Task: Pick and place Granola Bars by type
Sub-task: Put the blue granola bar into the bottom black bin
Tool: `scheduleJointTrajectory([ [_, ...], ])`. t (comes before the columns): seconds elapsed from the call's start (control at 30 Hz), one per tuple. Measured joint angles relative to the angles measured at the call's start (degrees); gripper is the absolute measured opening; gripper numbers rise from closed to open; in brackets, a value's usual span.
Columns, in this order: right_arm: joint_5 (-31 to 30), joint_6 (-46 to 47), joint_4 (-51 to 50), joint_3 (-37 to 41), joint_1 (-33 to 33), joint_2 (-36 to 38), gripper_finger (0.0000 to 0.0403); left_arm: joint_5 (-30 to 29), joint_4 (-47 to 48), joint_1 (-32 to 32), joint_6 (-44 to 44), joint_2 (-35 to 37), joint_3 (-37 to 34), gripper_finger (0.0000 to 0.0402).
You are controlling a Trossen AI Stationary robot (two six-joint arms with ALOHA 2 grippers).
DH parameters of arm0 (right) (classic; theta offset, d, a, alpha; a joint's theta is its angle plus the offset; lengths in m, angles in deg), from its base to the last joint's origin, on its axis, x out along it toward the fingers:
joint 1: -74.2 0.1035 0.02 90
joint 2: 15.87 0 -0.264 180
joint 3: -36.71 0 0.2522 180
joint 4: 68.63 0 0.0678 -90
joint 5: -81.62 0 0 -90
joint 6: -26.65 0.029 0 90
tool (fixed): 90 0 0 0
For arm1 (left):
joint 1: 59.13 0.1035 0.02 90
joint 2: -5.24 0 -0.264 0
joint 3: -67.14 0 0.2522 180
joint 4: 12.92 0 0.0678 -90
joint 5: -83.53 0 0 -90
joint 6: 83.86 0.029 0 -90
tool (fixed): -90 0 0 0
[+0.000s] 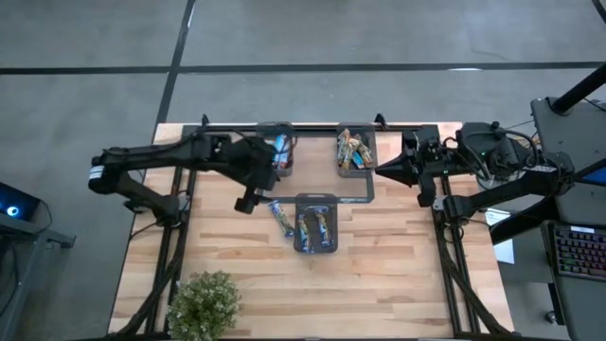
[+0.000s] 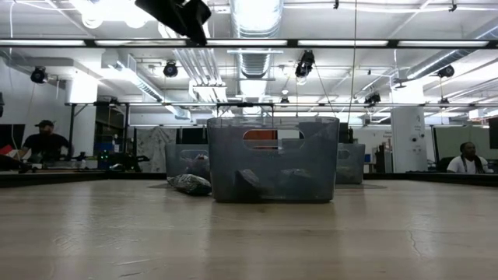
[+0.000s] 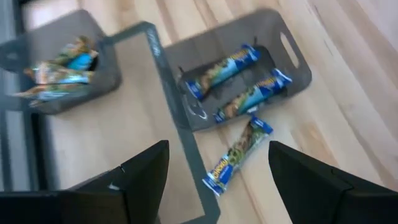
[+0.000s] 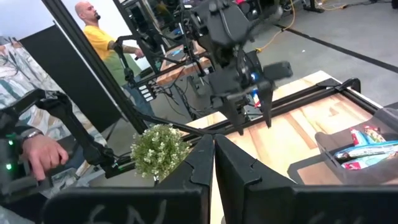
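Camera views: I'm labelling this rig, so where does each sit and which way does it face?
High: overhead, straight down; both arms, left tool open.
Low: table height, facing the front bin.
Left wrist: between its own fingers, onto a loose granola bar.
Right wrist: past its shut tool toward the left arm.
Shared: high and left wrist show that bar.

This is a large robotics lab or industrial workshop hall. The low view shows a high open ceiling with exposed silver ducts (image 2: 257,31), pipes and long strip lights (image 2: 350,43), and people seated at benches far behind the wooden worktop (image 2: 249,233). From above, a grey concrete floor (image 1: 331,38) with dark marked lines surrounds the worktop, and a backlit keyboard (image 1: 579,251) sits on a desk beside it.
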Motion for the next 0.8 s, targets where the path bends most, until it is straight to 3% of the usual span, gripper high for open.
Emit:
scheduleJointTrajectory([
  [0.43, 0.0, 1.5, -0.3, 0.0, 0.0, 0.0, 0.0008, 0.3, 1.2, 0.0, 8.7, -10.7, -0.1, 0.0257],
  [0.63, 0.0, 2.6, -0.5, 0.0, 0.0, 0.0, 0.0008, -6.3, 2.0, -0.3, 16.4, -15.3, -1.4, 0.0257],
  [0.8, 0.0, 3.2, -1.7, 0.0, 0.0, 0.0, 0.0008, -7.4, 2.9, -0.5, 18.9, -18.2, -1.9, 0.0257],
])
